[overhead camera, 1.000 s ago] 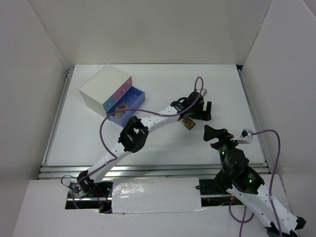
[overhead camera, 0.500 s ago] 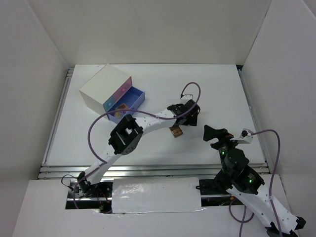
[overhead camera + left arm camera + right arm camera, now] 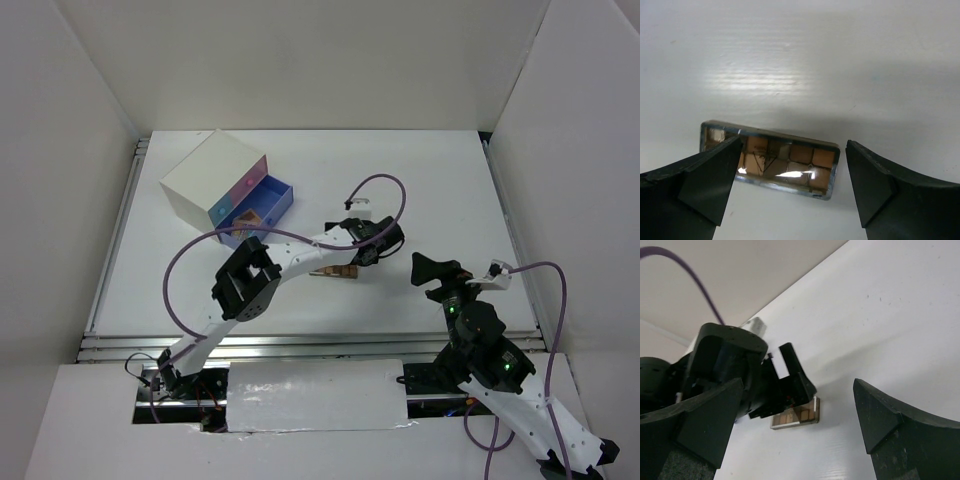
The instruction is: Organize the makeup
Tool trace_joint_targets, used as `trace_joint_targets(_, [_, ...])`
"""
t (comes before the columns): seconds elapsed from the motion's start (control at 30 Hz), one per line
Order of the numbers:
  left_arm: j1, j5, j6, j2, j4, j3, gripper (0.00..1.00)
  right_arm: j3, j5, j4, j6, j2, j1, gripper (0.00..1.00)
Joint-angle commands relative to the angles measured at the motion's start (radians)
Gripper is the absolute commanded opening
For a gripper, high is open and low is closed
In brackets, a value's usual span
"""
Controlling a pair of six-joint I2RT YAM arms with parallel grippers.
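A long eyeshadow palette (image 3: 785, 160) with brown pans lies flat on the white table. It also shows in the top view (image 3: 335, 271) and the right wrist view (image 3: 796, 416). My left gripper (image 3: 794, 145) hangs open just above it, its fingers spread past the palette's right end and over its left end, gripping nothing. In the top view the left gripper (image 3: 356, 256) is at mid-table. My right gripper (image 3: 432, 270) is open and empty, right of the palette, facing the left gripper (image 3: 785, 385). No other makeup shows on the table.
A white box (image 3: 208, 176) with pink and blue drawers stands at the back left. Its blue drawer (image 3: 262, 214) is pulled open with a small item inside. White walls enclose the table on three sides.
The left gripper moved left and toward the near side, staying open, and the palette shifted the same way. The right arm has not moved.
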Motion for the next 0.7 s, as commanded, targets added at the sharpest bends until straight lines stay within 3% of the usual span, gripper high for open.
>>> trace_joint_targets(0.0, [-0.013,-0.164,-0.238,-0.114,-0.220,-0.013,0.99,-0.005,-0.004,0.057,-0.006,-0.242,0.004,0.99])
trace_joint_targets(0.2, [-0.028,-0.132,-0.186,-0.068,-0.274,-0.026,0.99,-0.010,-0.014,0.066,-0.007,-0.242,0.004,0.99])
trace_joint_targets(0.37, [-0.107,-0.187,-0.034,-0.172,-0.144,-0.174,0.99,-0.013,-0.022,0.071,-0.009,-0.234,0.002,0.99])
trace_joint_targets(0.57, [-0.102,-0.152,-0.331,-0.311,-0.279,-0.268,0.99,-0.019,-0.039,0.083,-0.007,-0.222,0.002,0.99])
trace_joint_targets(0.67, [-0.099,-0.076,-0.451,-0.389,-0.229,-0.354,1.00,-0.023,-0.045,0.091,-0.006,-0.213,0.004,0.99])
